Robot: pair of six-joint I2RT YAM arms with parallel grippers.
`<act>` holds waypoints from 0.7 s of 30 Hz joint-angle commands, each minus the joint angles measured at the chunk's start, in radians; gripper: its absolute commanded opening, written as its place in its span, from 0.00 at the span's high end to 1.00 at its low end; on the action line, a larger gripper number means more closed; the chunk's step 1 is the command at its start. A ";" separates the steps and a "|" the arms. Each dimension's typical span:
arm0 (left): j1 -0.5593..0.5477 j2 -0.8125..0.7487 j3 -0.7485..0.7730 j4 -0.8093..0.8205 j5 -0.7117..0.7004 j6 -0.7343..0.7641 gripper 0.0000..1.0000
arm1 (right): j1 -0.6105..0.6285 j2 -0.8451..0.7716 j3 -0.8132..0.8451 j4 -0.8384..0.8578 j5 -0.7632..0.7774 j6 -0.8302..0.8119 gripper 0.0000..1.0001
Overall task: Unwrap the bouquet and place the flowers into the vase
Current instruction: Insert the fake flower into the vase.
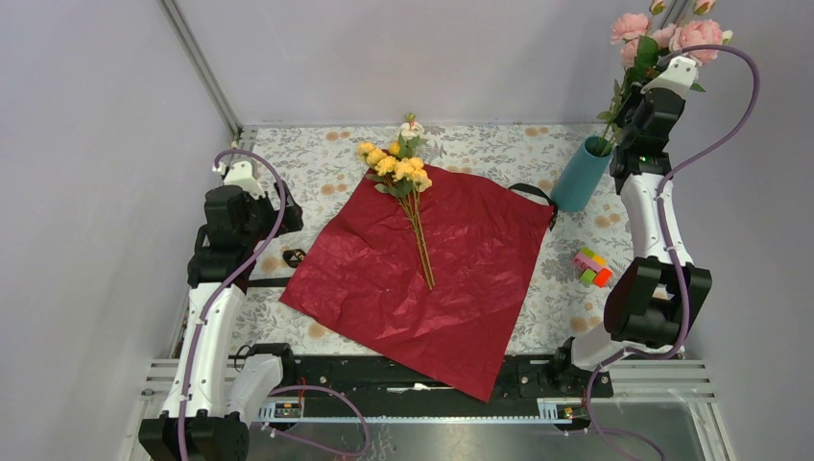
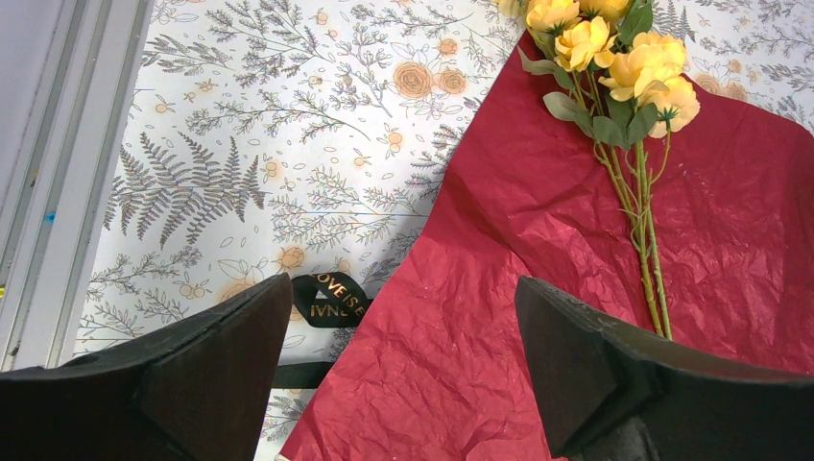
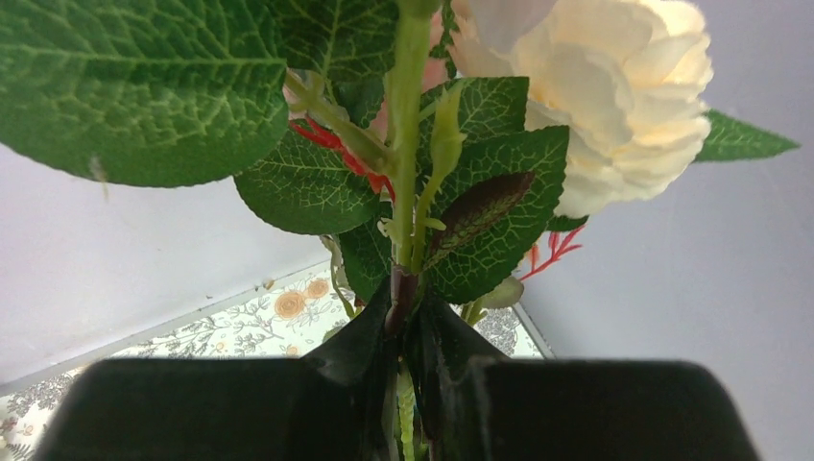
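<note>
Right hand (image 3: 408, 322) clamped on the pink flowers (image 1: 672, 36) by their stems, above the teal vase (image 1: 581, 175)
Left hand (image 2: 403, 298) spread wide beside the maroon paper (image 1: 422, 279); yellow flowers (image 1: 395, 165) lie on it

A tablecloth (image 1: 307, 163) printed with grey ferns and orange blooms covered the table. A small multicoloured block toy (image 1: 592, 267) sat on it at 3 o'clock, close to the cloth's edge. A metal corner post (image 1: 202, 67) rose at 11 o'clock between plain grey walls (image 1: 403, 58). A slotted metal frame (image 1: 706, 382) ran along 6 o'clock.
</note>
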 commanded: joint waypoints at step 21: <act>0.002 -0.010 0.002 0.032 -0.011 0.017 0.06 | -0.003 0.022 -0.133 0.128 -0.002 0.090 0.94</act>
